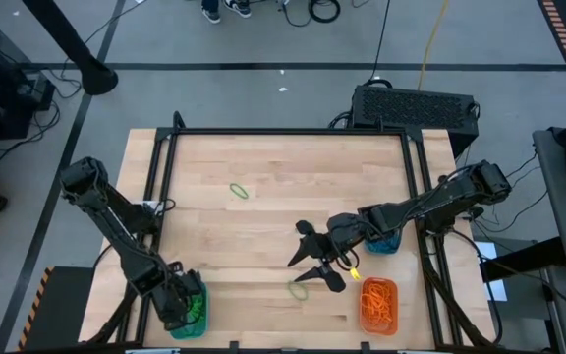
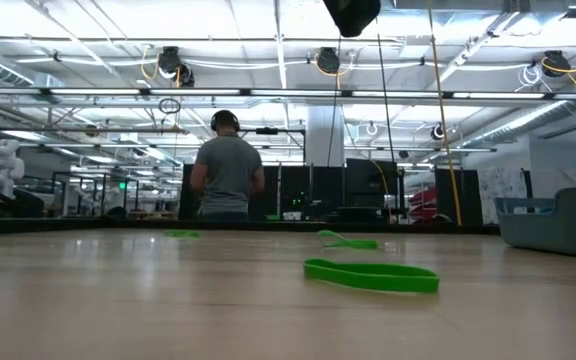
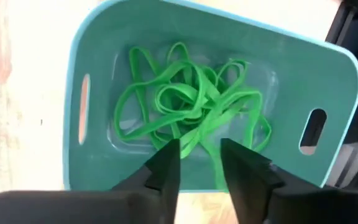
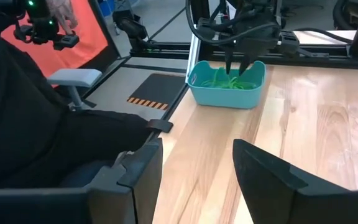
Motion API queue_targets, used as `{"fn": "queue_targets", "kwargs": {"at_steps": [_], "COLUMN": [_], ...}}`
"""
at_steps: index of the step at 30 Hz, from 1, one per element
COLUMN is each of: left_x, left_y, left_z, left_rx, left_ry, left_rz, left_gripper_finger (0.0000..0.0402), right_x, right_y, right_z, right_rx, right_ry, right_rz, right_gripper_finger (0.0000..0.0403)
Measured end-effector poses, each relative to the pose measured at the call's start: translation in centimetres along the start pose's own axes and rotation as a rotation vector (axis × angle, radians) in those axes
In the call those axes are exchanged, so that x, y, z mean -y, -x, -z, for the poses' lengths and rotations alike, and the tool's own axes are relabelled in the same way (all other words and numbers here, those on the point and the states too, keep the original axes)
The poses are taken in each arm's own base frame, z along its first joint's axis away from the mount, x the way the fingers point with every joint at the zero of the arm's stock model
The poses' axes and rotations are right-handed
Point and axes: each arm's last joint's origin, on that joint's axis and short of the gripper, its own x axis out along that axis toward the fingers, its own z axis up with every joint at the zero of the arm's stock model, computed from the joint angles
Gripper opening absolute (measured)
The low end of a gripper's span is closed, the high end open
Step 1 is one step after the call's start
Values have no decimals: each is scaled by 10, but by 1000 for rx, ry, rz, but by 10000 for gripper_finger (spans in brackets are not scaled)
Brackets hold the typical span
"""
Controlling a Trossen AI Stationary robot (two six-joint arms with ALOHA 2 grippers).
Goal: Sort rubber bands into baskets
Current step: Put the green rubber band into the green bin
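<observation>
The wooden counter (image 1: 263, 216) fills a black frame, with a dark arm reaching in from each side. Beyond its far edge, in the low view, a person (image 2: 227, 168) stands with their back turned.

Three baskets sit along the near part of the counter. A teal basket (image 3: 98, 50) at the near left corner holds a tangle of green rubber bands (image 3: 191, 102). An orange basket (image 1: 378, 306) at the near right holds orange bands, and a blue basket (image 1: 385, 242) sits just beyond it, mostly hidden under the right arm.

The left gripper (image 3: 201, 155) hangs directly over the green pile — its jaws stand slightly apart and hold nothing, their tips just above the bands. The right gripper (image 1: 312, 258) hovers over the counter's centre right, near the orange basket, jaws spread wide and empty.

Loose bands remain on the wood: a green band (image 1: 298, 290) just beside the right gripper — and another green band (image 1: 239, 191) well apart, toward the far middle.
</observation>
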Motion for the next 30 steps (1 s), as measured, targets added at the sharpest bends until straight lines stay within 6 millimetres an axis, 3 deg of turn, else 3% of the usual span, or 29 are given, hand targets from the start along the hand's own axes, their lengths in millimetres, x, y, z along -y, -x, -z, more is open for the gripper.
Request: {"fn": "queue_targets", "kwargs": {"at_steps": [6, 11, 18, 21, 25, 30], "left_x": [-2, -6, -13, -18, -27, -57], "left_y": [1, 13, 41, 48, 52, 50], "left_z": [-8, -15, -25, -31, -46, -77], "left_rx": [-47, -67, 190, 349, 564, 586], "left_ry": [-14, -16, -110, -217, -401, -467], "left_rz": [26, 86, 90, 11, -223, -404], "left_gripper_finger": [165, 170, 170, 170, 170, 170], "right_x": [0, 0, 1, 5, 12, 17], "right_y": [0, 0, 0, 2, 5, 7], "right_z": [0, 0, 9, 18, 30, 51], "right_rx": [-1, 0, -90, -160, -240, -270], "right_ry": [-1, -3, -51, -103, -165, -241], "right_rz": [0, -1, 28, 147, 355, 482], "right_gripper_finger": [187, 187, 187, 187, 187, 187]}}
